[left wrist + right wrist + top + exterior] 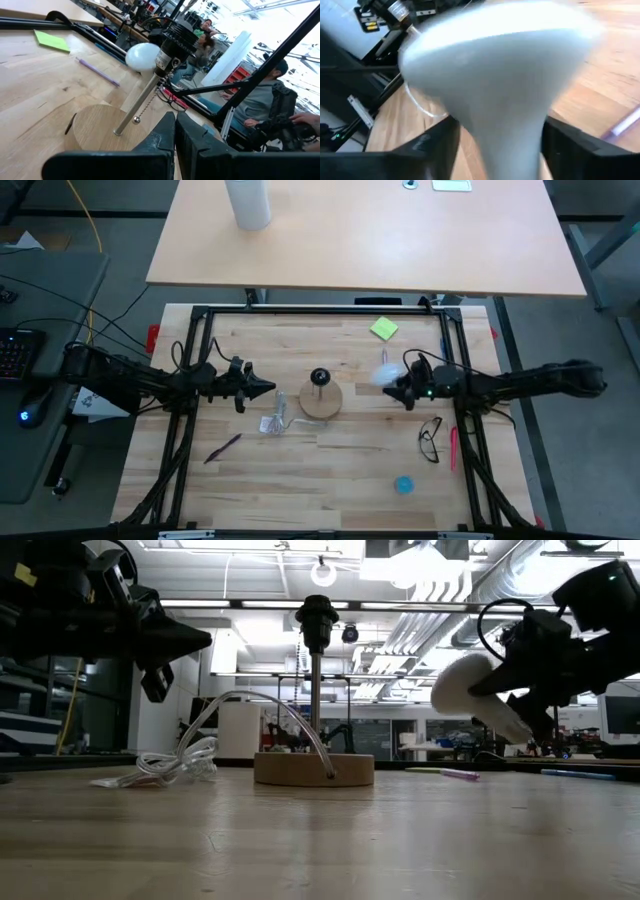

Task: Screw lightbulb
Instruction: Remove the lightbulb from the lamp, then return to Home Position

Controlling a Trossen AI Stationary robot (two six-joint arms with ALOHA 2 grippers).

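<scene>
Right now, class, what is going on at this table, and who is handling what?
The right gripper holds the lightbulb in the air, off to one side of the lamp stand, a wooden disc with a black socket on a post. The socket is empty, so nothing is screwed in yet. The left gripper hangs on the stand's other side, fingers together, holding nothing.

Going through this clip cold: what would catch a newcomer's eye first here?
The white lightbulb, held off the table in the right gripper, just to the right of the lamp stand. Next, that stand at the table's centre: a round wooden base with a black socket atop a thin post, its clear cord coiled beside it. The left gripper waits shut, left of the base.
</scene>
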